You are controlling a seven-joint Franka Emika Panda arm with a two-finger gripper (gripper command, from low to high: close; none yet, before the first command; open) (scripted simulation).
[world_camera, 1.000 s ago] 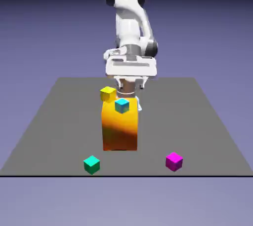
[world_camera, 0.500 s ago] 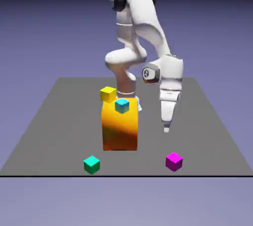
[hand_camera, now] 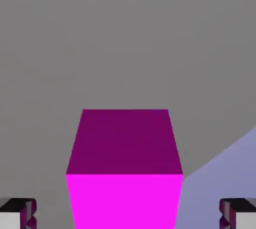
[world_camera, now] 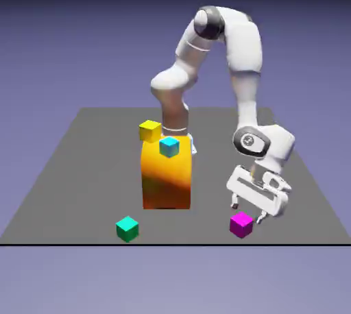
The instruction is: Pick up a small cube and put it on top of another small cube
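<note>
The small magenta-pink cube [world_camera: 240, 225] rests on the grey table near its front edge, at the exterior view's right. My gripper [world_camera: 247, 212] hangs open just above it, one fingertip on each side and neither touching. In the hand view the cube [hand_camera: 125, 173] fills the lower middle, centred in my gripper [hand_camera: 127, 214], whose fingertips [hand_camera: 17, 213] stand wide apart at the bottom corners. Nothing is held.
A tall orange block [world_camera: 165, 179] stands mid-table with a small cyan cube [world_camera: 169, 146] on top and a yellow cube [world_camera: 149, 130] at its back left. A teal-green cube [world_camera: 127, 228] lies near the front edge. The table edge [hand_camera: 220, 168] shows beside the magenta cube.
The arm has swung from behind the orange block out to the exterior view's right and come down over the magenta cube. The jaws have stayed open, and no cube has moved.
</note>
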